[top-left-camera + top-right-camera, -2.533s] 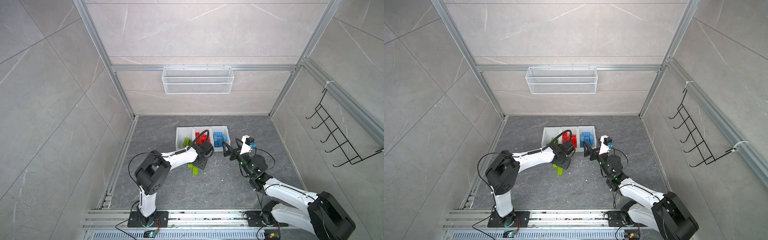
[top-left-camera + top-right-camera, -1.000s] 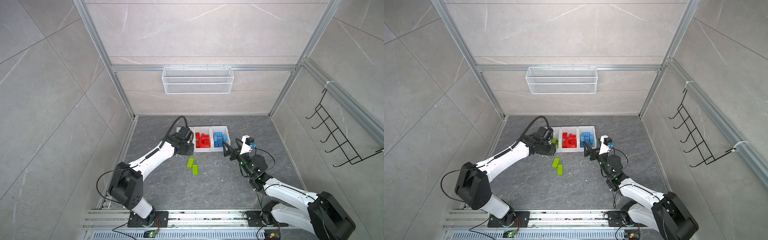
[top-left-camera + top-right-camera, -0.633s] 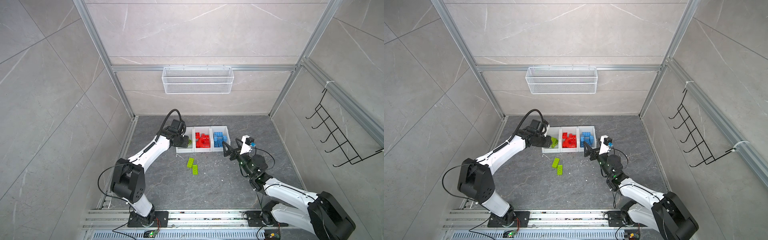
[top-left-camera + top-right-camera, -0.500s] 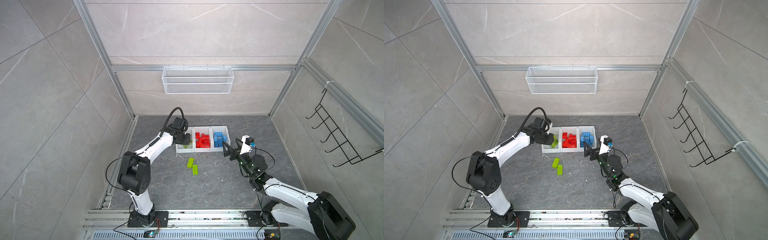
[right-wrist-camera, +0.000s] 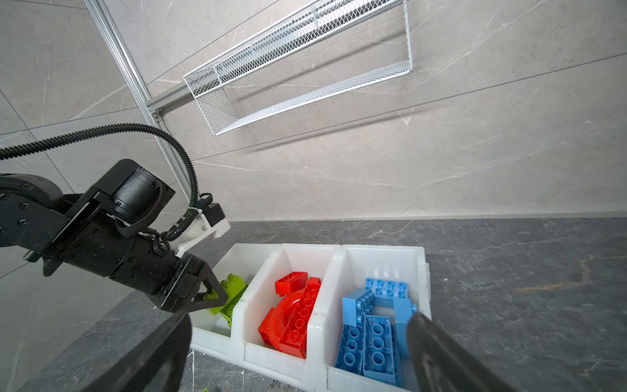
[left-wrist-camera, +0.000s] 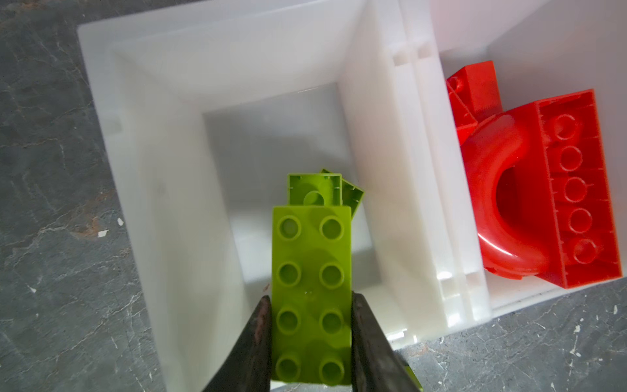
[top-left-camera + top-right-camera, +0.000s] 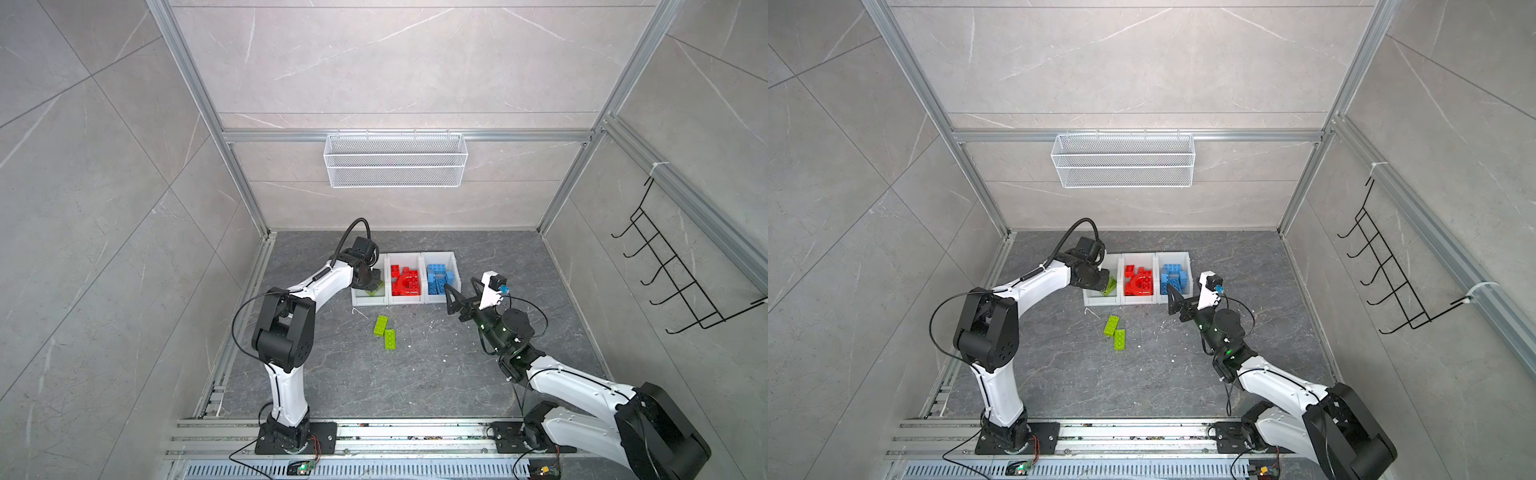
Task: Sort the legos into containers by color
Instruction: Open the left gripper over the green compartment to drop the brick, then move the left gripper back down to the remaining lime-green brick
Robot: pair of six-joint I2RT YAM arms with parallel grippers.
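Step in hand, as we read it: drop-off of a green piece. The left gripper point(image 6: 311, 300) pinches a green brick point(image 6: 311, 258) by its long sides, studs facing the wrist camera. It hangs over the left bin point(image 6: 163, 169), the leftmost of three white bins set in a row at the middle of both top views. The free end of the brick juts past the fingertips, over the bin's open mouth; we cannot tell whether it touches a wall. A smaller green piece point(image 6: 314, 188) lies on the bin bottom, perhaps two overlapping. The middle bin point(image 7: 406, 255) holds red bricks point(image 7: 405, 284) and the right bin point(image 7: 455, 266) holds blue bricks point(image 7: 438, 276). We see no red or blue loose on the floor point(image 7: 436, 374). Just below the bins in the frame lie a loose brick point(image 7: 380, 324) and a second loose brick point(image 7: 390, 339), both green and corner to corner. So we judge the sort nearly done, greens only remaining. The right gripper point(image 7: 459, 284) stands spread wide and empty, just below and right of the right bin. The next move likely calls for parting the left jaws so the brick falls clear. The brick looks long against the bin's floor, so it should point down into the opening, away from the wall shared with the middle bin. After that, a return for the two loose ones.
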